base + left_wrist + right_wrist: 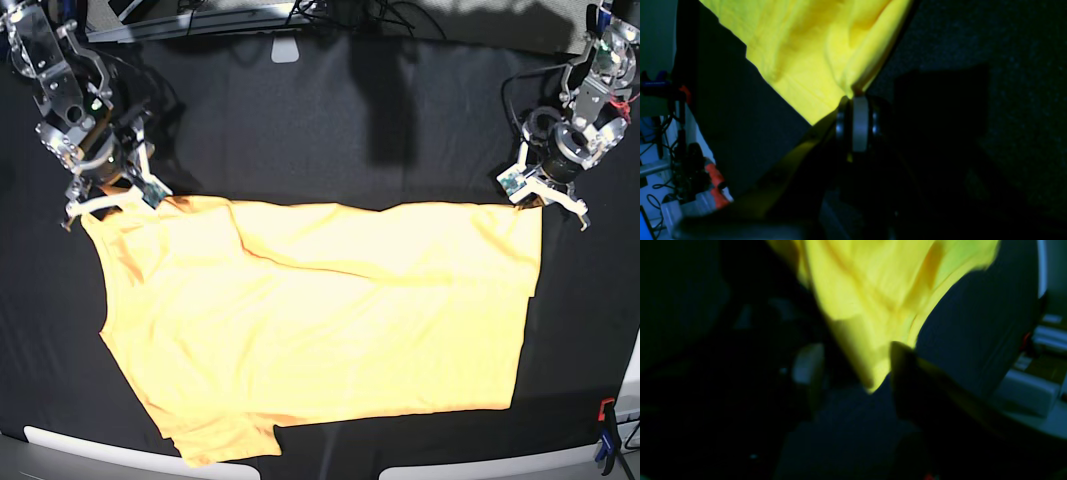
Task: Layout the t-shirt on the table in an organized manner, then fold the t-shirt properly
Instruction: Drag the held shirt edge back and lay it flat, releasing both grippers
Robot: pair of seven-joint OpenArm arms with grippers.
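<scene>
The yellow-orange t-shirt [320, 320] lies spread wide on the black table [330, 130], with one sleeve at the front left. My left gripper [543, 195] is at the shirt's far right corner. In the left wrist view it [858, 96] is shut on a pinch of the shirt [806, 50]. My right gripper [108, 200] is at the shirt's far left corner. In the blurred right wrist view its fingers [808, 363] stand apart, with the tip of the shirt [873, 290] hanging between them, so the gripper [855, 355] looks open.
A red-and-blue clamp [605, 440] stands at the front right corner, and another red clamp [715, 180] shows at the table's edge. A small white object [286, 48] lies at the back. Cables and metal rails run along the far edge.
</scene>
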